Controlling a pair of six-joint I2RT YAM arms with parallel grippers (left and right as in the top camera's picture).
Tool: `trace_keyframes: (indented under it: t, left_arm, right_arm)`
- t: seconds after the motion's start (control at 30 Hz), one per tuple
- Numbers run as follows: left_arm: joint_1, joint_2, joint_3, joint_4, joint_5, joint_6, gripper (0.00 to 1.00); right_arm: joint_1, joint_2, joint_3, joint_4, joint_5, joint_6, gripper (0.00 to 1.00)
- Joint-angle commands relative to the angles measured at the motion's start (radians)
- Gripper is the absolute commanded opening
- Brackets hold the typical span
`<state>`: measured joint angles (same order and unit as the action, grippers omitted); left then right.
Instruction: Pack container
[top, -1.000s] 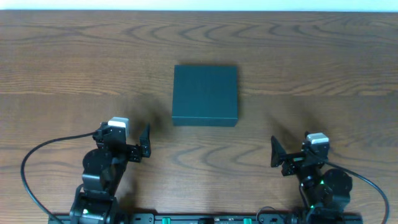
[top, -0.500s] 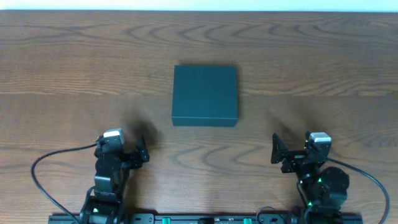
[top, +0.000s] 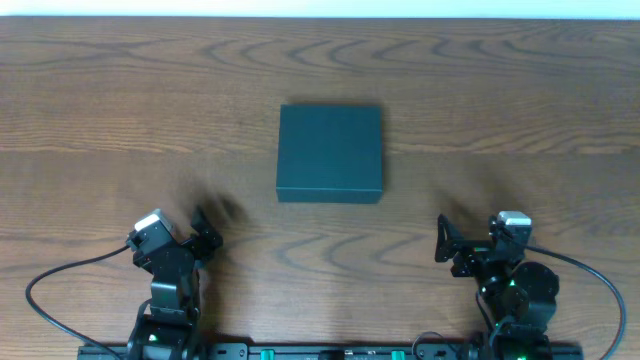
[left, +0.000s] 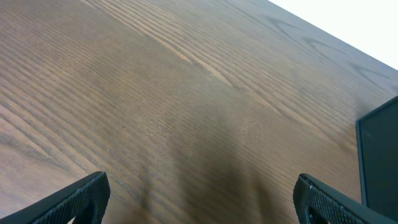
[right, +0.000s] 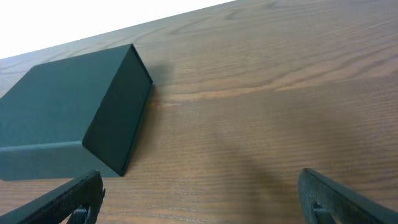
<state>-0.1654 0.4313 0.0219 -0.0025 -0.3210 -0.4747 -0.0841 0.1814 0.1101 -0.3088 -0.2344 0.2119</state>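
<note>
The container (top: 330, 153) is a dark teal-green box with its lid shut, lying flat on the wooden table (top: 100, 120) at mid-table. My left gripper (top: 203, 234) hovers near the front left, open and holding nothing, well short of the box. In the left wrist view only the container's corner (left: 380, 155) shows at the right edge, beyond the open left gripper (left: 202, 202). My right gripper (top: 447, 246) is at the front right, open and holding nothing. In the right wrist view the container (right: 68, 115) lies ahead to the left of the open right gripper (right: 202, 202).
Black cables (top: 60, 275) loop from both arms' wrists out to the left and right sides. A white strip (top: 320, 8) runs beyond the table's far edge. Nothing else stands on the wood.
The left arm has drawn back and swung left, carrying its gripper away from the box. The right arm has shifted only slightly. The box has not moved.
</note>
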Motion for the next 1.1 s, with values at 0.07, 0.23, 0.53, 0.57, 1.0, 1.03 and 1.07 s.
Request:
trace_keyframes:
  t: [0.07, 0.23, 0.53, 0.57, 1.0, 1.03, 1.07]
  left_arm:
    - [0.004, 0.002, -0.016, -0.045, -0.071, -0.008, 0.95]
    - [0.004, -0.002, -0.017, -0.046, -0.071, -0.008, 0.95]
    - [-0.011, -0.237, -0.017, -0.045, -0.071, -0.008, 0.95]
    - [-0.011, -0.266, -0.017, -0.045, -0.071, -0.008, 0.96]
    - [0.015, -0.428, -0.017, -0.045, -0.071, -0.008, 0.95]
    - [0.015, -0.428, -0.017, -0.045, -0.071, -0.008, 0.95]
    - [0.015, -0.428, -0.017, -0.045, -0.071, -0.008, 0.95]
  right_arm:
    - [-0.014, 0.001, -0.013, -0.005, 0.010, 0.001, 0.99]
    - [-0.014, 0.001, -0.014, -0.005, 0.010, 0.001, 0.99]
    - [-0.011, -0.169, -0.014, 0.010, 0.010, 0.001, 0.99]
    - [-0.011, -0.169, -0.016, 0.006, 0.010, 0.000, 0.99]
    - [0.009, -0.169, -0.016, 0.006, 0.010, 0.001, 0.99]
    - [0.009, -0.169, -0.016, 0.006, 0.010, 0.000, 0.99]
    - [0.009, -0.169, -0.016, 0.006, 0.010, 0.000, 0.99]
